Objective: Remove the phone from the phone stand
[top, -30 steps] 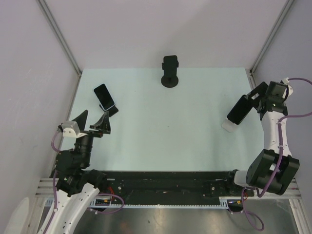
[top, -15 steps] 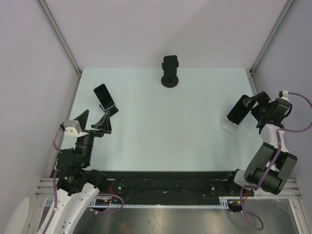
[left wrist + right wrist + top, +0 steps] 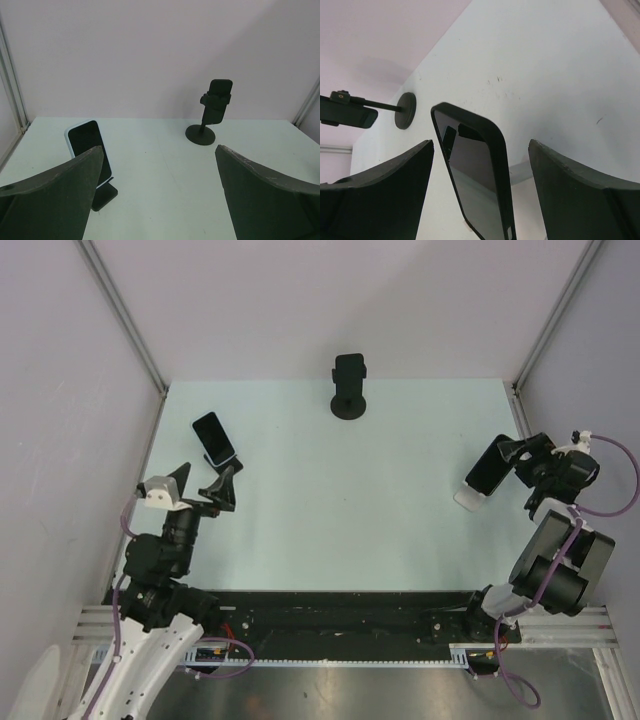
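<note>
Right hand [image 3: 516, 462] is closing; phone [image 3: 487, 466] leans on white stand [image 3: 467, 499].

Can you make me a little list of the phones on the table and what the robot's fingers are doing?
left phone: leaning on a small black stand, near the left edge
back stand: round black base, far middle; seems to hold a dark phone
right phone: black case, leaning on a white stand
left fingers: open, holding nothing, just short of the left phone
right fingers: closing around the right phone, not gripping it
</note>
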Available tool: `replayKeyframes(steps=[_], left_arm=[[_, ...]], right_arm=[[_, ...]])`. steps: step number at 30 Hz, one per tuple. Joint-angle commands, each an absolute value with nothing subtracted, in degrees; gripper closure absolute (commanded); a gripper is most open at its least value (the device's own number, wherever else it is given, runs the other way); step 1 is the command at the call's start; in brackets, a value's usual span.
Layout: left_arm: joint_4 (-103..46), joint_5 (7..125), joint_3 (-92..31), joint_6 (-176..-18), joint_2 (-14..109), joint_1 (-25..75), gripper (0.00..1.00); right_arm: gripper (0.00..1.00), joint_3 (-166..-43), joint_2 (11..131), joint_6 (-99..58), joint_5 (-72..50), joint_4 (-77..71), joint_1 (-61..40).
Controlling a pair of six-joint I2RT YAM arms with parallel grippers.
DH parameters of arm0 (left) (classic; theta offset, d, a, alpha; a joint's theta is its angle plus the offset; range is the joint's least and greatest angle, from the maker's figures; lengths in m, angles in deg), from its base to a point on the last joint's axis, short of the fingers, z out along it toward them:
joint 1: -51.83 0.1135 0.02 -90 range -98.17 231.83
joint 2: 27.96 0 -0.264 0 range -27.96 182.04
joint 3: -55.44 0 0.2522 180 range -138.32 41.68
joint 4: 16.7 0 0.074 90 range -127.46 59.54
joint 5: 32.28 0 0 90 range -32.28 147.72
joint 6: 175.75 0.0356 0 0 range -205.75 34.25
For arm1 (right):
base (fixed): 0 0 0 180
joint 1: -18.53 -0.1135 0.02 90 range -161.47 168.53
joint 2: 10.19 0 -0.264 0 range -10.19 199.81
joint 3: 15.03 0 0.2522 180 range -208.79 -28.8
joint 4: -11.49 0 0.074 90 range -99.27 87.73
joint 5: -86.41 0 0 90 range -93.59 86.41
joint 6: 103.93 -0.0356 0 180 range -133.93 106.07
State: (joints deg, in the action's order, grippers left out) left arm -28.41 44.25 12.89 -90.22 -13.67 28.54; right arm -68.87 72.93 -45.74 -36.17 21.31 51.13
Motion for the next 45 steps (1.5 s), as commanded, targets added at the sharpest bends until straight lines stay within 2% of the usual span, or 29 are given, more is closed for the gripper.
replayKeyframes(steps=[1, 8, 20, 30, 39, 41, 45], left_arm=[[-27.56, 45.85, 13.56, -88.03, -12.31, 28.19, 0.0], [-27.38, 47.79, 13.47, -87.77, -10.91, 28.19, 0.0], [-27.21, 49.37, 13.56, -87.07, -9.76, 28.19, 0.0], [-27.12, 49.46, 13.56, -86.98, -9.94, 28.19, 0.0], [-27.12, 49.72, 13.64, -86.98, -10.2, 28.19, 0.0], [-27.03, 49.72, 13.64, -87.06, -10.2, 28.19, 0.0], [-27.03, 50.07, 13.64, -87.24, -10.2, 28.1, 0.0]], right_arm=[[0.19, -68.61, 74.62, -48.02, -39.45, 31.21, 52.8], [0.23, -68.61, 78.67, -51.45, -43.67, 39.21, 53.68], [0.37, -68.7, 81.04, -53.3, -46.57, 45.37, 53.86], [0.62, -68.7, 79.29, -52.78, -48.24, 44.49, 53.95], [0.97, -68.7, 73.76, -52.07, -48.86, 42.12, 53.86], [1.0, -68.78, 71.92, -52.16, -48.95, 41.94, 53.86], [1.0, -68.7, 68.4, -52.42, -48.86, 41.15, 53.6]])
